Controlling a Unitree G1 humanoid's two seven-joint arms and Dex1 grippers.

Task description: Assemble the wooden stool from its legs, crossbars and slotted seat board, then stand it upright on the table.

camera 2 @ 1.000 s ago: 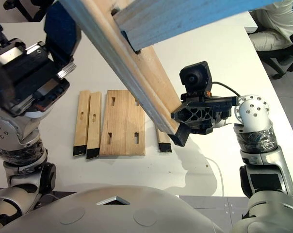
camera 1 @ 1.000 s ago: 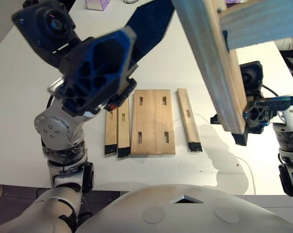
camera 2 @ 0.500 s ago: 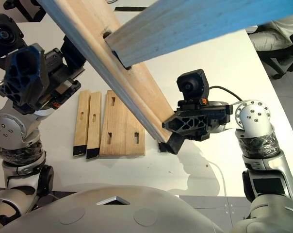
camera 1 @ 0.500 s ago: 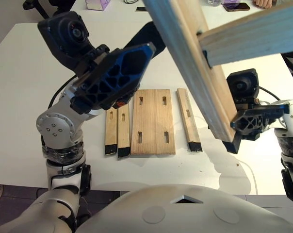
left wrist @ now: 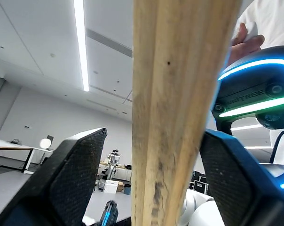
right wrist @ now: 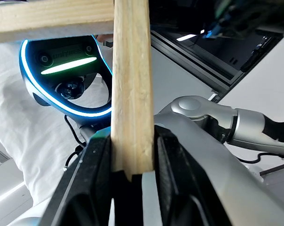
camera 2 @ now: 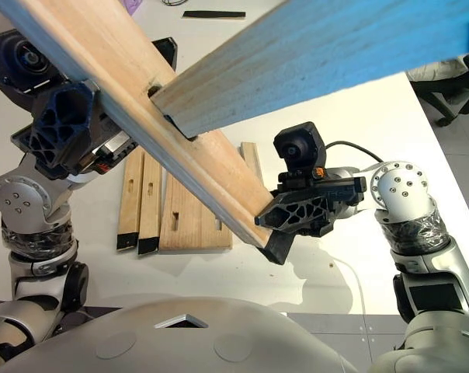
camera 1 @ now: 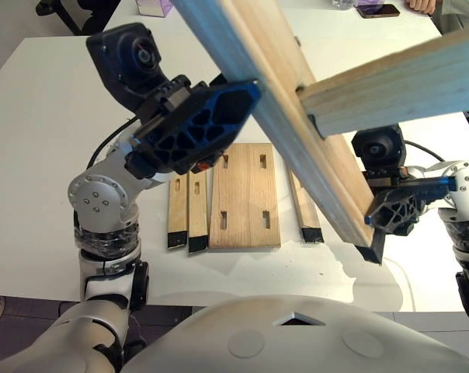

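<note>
My right gripper is shut on the black-tipped end of a wooden leg, held slanted high above the table. A crossbar is plugged into the leg's slot and juts out to the right. My left gripper is open and straddles the leg's upper part; in the left wrist view the leg stands between its pads with a gap. On the table lie the slotted seat board, two legs on its left and one leg on its right, partly hidden.
The white table has bare room to the left and behind the parts. A purple box and a phone lie at the far edge. A thin white cable runs near the right front edge.
My left gripper has barely moved but now straddles the held leg. The leg and crossbar have tilted and shifted leftward in view; the right gripper dropped slightly.
</note>
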